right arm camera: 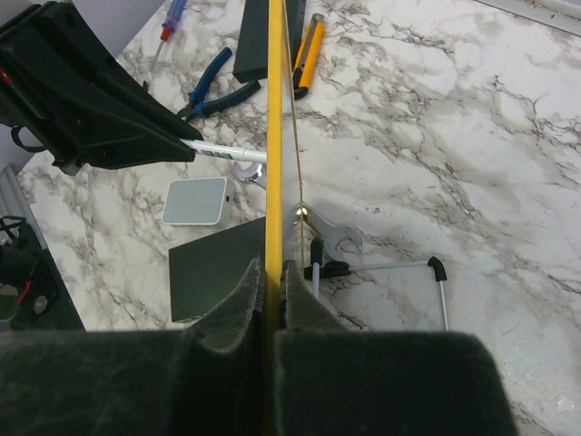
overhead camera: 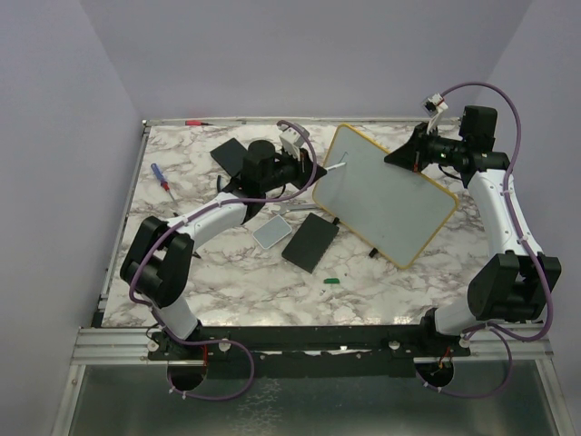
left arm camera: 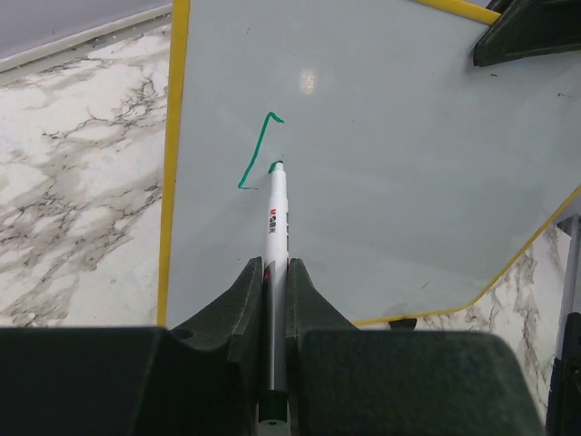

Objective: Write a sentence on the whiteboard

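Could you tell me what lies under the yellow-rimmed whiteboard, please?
Beneath the yellow-rimmed whiteboard, the right wrist view shows a silver spanner and a black-tipped metal rod on the marble table; anything farther under is covered.

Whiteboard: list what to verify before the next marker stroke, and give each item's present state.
1. Grip: the left fingers clamp the marker: ok.
2. Contact: the marker tip rests on the whiteboard: ok, as far as the left wrist view shows.
3. Support: the right fingers are shut on the whiteboard's yellow rim: ok.
4. Progress: only one short green stroke is written, no sentence: not ok.
5. Room: bare surface lies to the right of the stroke: ok.
6. Steadiness of the held board under pen pressure: cannot tell.
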You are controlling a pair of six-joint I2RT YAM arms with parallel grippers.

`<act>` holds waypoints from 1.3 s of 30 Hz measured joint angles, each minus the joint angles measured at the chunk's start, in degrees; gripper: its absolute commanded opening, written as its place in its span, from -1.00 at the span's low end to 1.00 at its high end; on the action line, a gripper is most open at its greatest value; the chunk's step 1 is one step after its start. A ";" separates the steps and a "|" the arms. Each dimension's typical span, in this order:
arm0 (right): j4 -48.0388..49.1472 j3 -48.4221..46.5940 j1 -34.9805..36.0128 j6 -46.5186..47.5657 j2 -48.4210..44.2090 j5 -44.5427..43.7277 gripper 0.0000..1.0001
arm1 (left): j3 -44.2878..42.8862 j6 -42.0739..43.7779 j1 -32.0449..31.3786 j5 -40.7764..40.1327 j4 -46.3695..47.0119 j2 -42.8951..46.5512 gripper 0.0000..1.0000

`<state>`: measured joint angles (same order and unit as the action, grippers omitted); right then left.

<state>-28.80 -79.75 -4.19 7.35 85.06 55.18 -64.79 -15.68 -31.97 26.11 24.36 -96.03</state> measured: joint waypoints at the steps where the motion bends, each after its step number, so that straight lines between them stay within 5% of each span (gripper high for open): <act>1: 0.00 0.00 0.00 0.00 0.00 -0.07 -0.98 | -0.07 -0.02 -0.17 0.00 0.07 -0.04 -1.00; 39: -0.04 0.00 0.02 0.02 0.00 -0.07 -0.98 | 1.33 -0.44 -0.68 -0.26 2.19 2.62 -1.00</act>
<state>-28.84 -79.75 -4.16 7.38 85.06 55.11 -63.46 -16.12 -32.64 25.85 26.55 -93.41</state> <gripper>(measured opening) 0.027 0.115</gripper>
